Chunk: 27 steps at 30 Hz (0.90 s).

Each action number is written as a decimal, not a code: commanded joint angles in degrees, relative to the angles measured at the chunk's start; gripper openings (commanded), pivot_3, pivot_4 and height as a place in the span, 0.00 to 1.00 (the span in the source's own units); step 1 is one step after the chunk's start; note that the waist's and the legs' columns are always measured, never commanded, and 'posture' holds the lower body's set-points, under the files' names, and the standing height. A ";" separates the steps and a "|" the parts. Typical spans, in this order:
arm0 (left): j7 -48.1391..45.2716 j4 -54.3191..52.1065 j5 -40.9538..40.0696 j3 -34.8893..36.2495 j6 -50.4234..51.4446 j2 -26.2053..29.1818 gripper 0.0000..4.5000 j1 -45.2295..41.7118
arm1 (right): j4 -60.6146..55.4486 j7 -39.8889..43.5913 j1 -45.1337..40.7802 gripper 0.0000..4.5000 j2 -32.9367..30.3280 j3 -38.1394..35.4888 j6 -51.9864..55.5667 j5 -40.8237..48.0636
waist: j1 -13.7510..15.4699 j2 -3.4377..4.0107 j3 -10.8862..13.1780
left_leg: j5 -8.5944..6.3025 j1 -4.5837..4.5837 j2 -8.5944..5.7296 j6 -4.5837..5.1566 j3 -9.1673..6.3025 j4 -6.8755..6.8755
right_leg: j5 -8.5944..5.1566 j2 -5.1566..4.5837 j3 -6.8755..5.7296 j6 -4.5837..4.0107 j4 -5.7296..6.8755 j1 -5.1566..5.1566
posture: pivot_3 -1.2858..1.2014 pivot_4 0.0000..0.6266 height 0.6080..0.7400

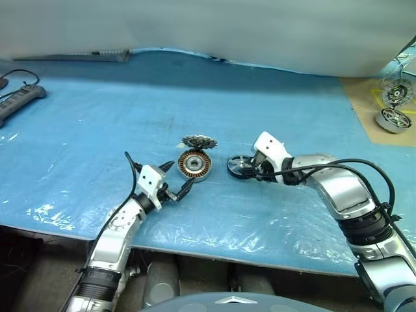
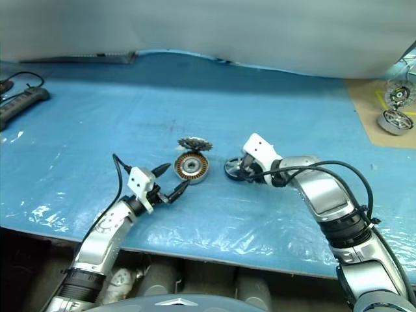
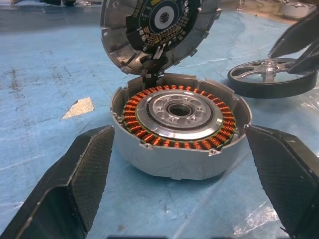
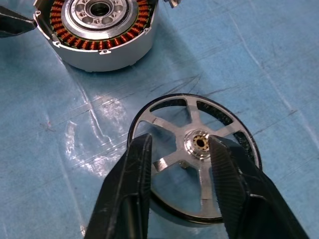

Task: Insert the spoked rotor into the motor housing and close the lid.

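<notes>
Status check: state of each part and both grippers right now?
motor housing: open, windings exposed, no rotor inside, flat on the blue mat.
lid: swung up, standing at the housing's far edge.
spoked rotor: flat on the mat beside the housing, not lifted.
left gripper: open, fingers either side of the housing, apart from it.
right gripper: open, fingers over the rotor's spokes near the hub.

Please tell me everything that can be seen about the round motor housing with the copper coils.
The round silver-grey metal motor housing lies flat on the blue plastic-covered table, open side up. Inside, a ring of copper-orange coil windings surrounds a shiny metal centre with a dark central hole. Its notched grey lid stands raised at the far edge, showing a black circuit board. The open left gripper flanks the housing without touching it. The black-rimmed spoked rotor lies apart beside it.
</notes>
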 commanded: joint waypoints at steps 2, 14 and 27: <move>0.43 -0.93 0.35 -0.25 -1.24 -0.35 1.00 0.23 | 1.93 1.02 -2.61 0.74 -1.04 0.00 -3.47 -0.95 | -0.01 0.00 0.00 | 0.00 0.00 0.00 0.00 0.01 0.00 | 0.00 0.00 0.00 0.00 0.00 -0.01 | 0.52 0.24 1.00; 1.00 -1.70 0.88 -0.26 -1.43 -1.01 1.00 1.39 | 8.92 4.76 -5.15 0.88 -1.07 2.61 -6.53 -2.32 | -0.02 0.00 0.00 | 0.00 -0.02 0.00 0.01 0.03 0.00 | 0.00 0.00 -0.01 -0.01 0.00 -0.01 | 0.52 0.24 1.00; 1.17 -2.47 0.88 -0.18 -1.24 -0.72 1.00 2.40 | 7.28 2.91 -2.97 0.88 -0.32 2.20 -8.37 -2.79 | 0.00 0.00 0.00 | 0.00 -0.02 0.00 0.02 0.03 0.01 | -0.04 0.00 -0.01 -0.09 0.00 0.00 | 0.52 0.24 1.00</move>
